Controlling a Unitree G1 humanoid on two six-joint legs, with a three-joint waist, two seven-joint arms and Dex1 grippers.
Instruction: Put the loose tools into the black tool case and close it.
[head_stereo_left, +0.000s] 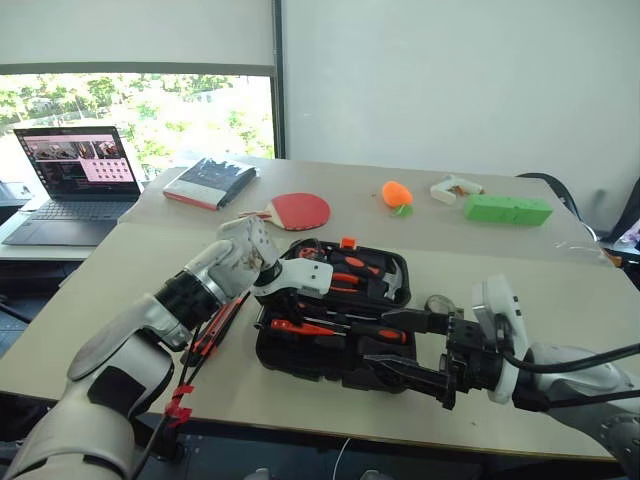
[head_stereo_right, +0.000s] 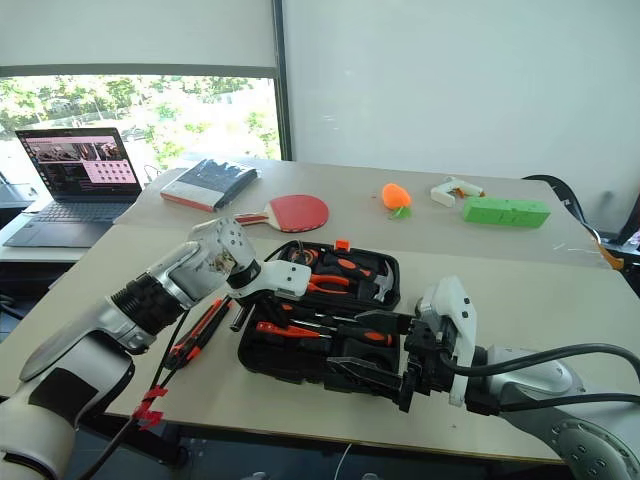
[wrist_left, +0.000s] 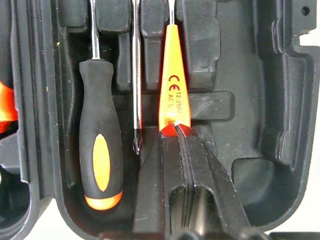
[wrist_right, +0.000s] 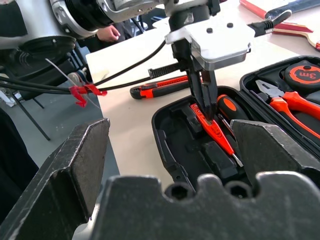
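Observation:
The black tool case lies open on the table in front of me. My left gripper points down into its near half and is shut on the handle end of the slim all-orange screwdriver, which lies in a recess. Beside it an orange-and-black-handled screwdriver rests in its slot. The black-and-orange utility knife lies on the table left of the case. My right gripper hangs open at the case's front right, holding nothing.
The case's far half holds orange-handled pliers, a tape measure and a hammer. Farther back are a red paddle, a dark book, a laptop, an orange object and a green block.

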